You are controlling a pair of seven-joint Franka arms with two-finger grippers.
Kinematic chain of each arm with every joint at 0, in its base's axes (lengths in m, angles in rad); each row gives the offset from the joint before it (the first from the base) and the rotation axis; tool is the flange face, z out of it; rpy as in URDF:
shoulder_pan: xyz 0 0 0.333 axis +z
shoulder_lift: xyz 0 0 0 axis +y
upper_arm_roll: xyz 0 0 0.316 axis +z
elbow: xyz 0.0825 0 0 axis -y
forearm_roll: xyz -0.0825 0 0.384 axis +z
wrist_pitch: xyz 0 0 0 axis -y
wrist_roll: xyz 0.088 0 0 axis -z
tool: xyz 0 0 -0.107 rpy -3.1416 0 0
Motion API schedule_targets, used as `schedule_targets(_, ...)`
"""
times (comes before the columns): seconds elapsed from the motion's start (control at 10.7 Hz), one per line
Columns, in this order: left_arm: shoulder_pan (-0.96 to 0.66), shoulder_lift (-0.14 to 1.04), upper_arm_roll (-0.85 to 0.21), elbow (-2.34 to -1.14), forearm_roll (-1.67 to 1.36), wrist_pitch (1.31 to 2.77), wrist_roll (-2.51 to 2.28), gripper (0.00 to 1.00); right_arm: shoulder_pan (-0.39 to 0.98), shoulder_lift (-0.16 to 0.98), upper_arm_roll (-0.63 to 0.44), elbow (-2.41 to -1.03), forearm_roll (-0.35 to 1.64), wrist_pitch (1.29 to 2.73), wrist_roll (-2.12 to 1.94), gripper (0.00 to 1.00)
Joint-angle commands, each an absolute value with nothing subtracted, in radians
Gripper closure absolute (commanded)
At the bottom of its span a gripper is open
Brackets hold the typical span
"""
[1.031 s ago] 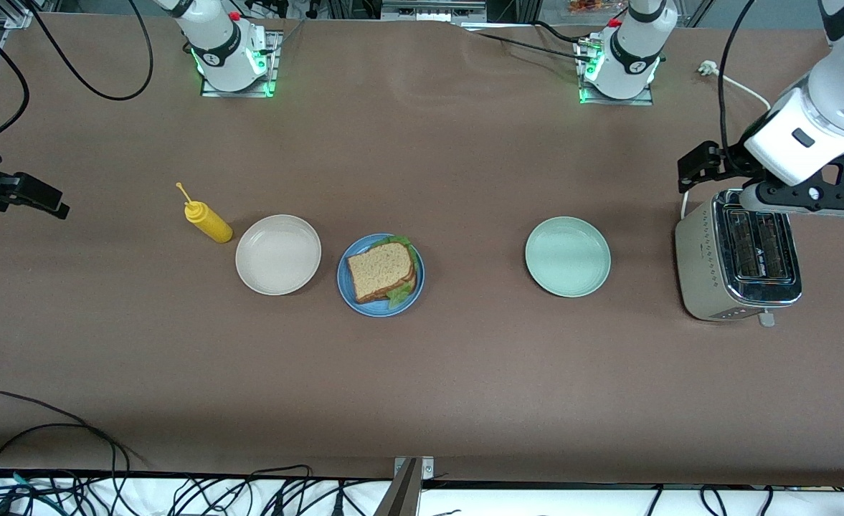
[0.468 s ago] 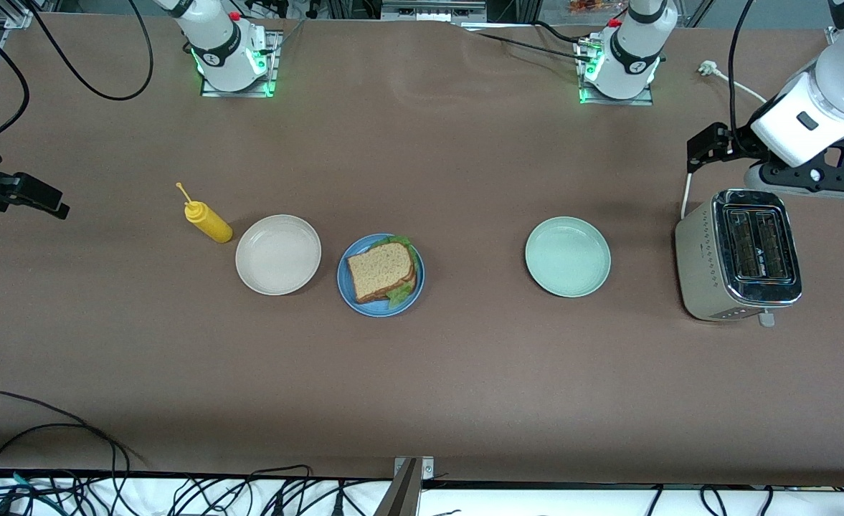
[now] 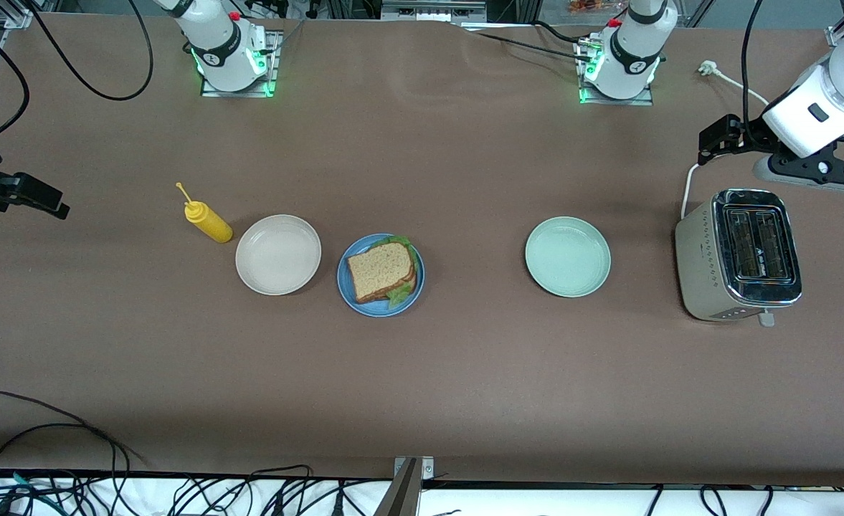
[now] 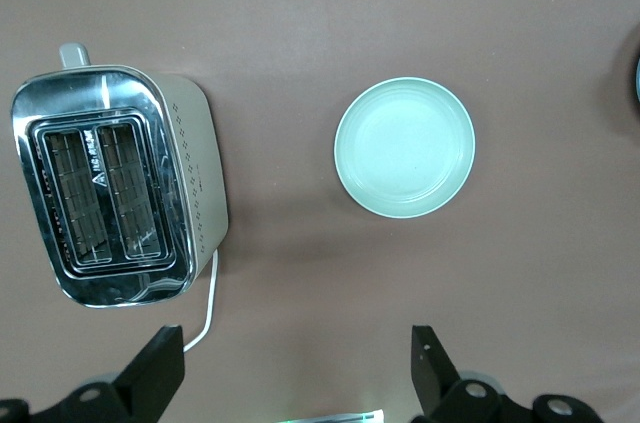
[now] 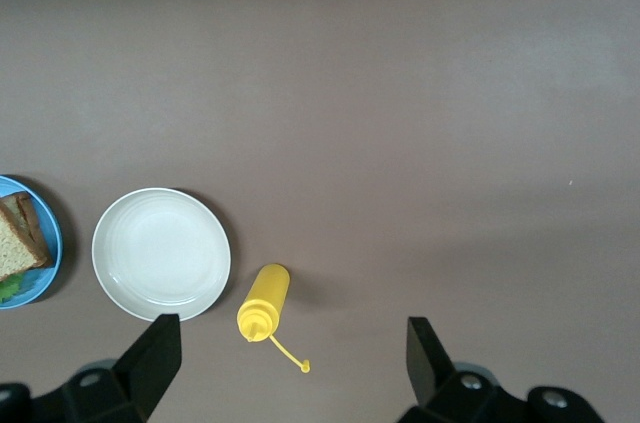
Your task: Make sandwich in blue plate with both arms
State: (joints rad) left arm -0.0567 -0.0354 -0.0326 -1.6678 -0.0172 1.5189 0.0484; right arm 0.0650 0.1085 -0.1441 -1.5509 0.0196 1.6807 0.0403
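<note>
The sandwich (image 3: 382, 270), brown bread over green lettuce, lies on the blue plate (image 3: 361, 305) in the middle of the table. Both show at the edge of the right wrist view, the sandwich (image 5: 16, 239) on the plate (image 5: 40, 193). My left gripper (image 3: 816, 170) is open and empty, up in the air over bare table beside the toaster (image 3: 741, 254); its jaws stand wide apart in the left wrist view (image 4: 297, 373). My right gripper (image 3: 7, 190) waits open and empty over the right arm's end of the table, its jaws wide apart in the right wrist view (image 5: 290, 358).
An empty beige plate (image 3: 278, 254) lies beside the blue plate, with a yellow squeeze bottle (image 3: 209, 221) beside it. An empty pale green plate (image 3: 568, 256) lies between the blue plate and the toaster. The toaster's white cord (image 3: 687, 188) runs toward the bases. Cables hang along the table's near edge.
My left gripper has moved from over the toaster's top toward the bases' side and now clears the toaster. The right arm and the things on the table have not moved.
</note>
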Motion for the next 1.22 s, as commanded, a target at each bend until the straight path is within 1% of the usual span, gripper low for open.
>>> schedule_targets(0.0,-0.054,-0.061,-0.037,-1.695,-0.006,1.543,0.077,0.00,0.060,0.112,-0.141,-1.534,0.020,1.674,0.043,0.00)
schedule_targets(1.12,-0.057,-0.058,-0.043,-1.689,-0.005,1.559,0.077,0.00,0.061,0.103,-0.141,-1.528,0.023,1.680,0.045,0.00)
